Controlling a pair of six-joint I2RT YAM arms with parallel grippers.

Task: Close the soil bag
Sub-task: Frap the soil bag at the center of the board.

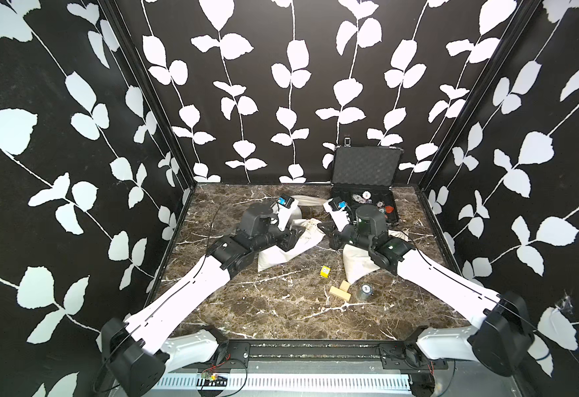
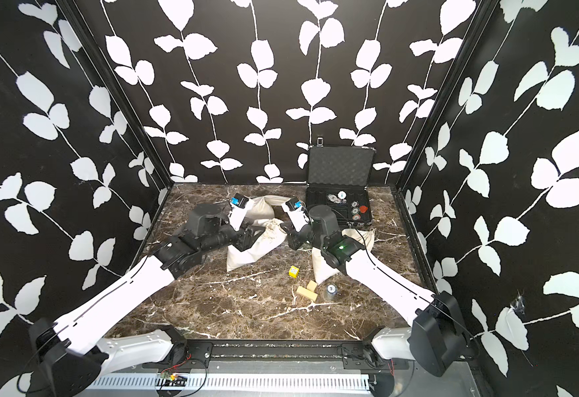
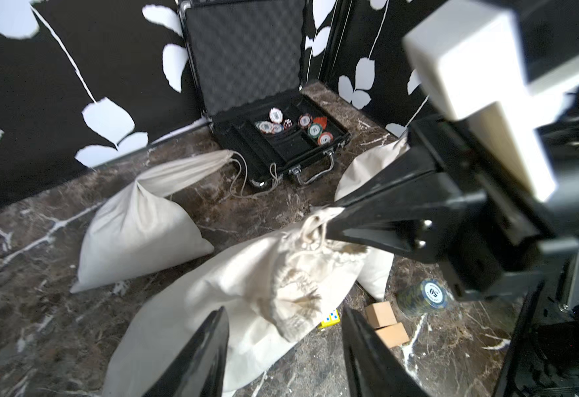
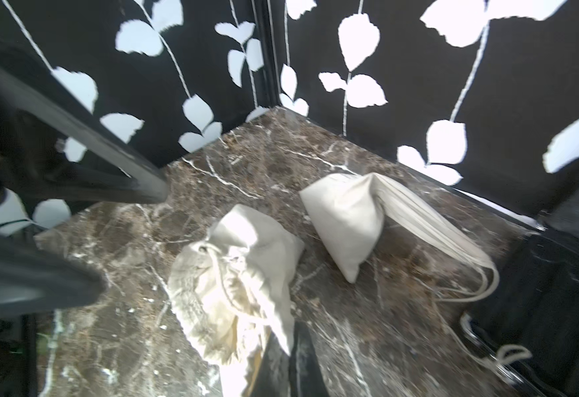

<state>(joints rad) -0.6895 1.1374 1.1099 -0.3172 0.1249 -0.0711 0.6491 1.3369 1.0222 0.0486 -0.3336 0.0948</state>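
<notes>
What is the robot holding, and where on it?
The right fingers pinch the soil bag at its gathered neck. The left fingers stand open, holding nothing.

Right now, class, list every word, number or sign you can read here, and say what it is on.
"50": top chip of the chip stack.
Rim lettering on that chip: too blurred to read.
Chips in the open case: markings too small to read.
Soil bag: no print visible.
</notes>
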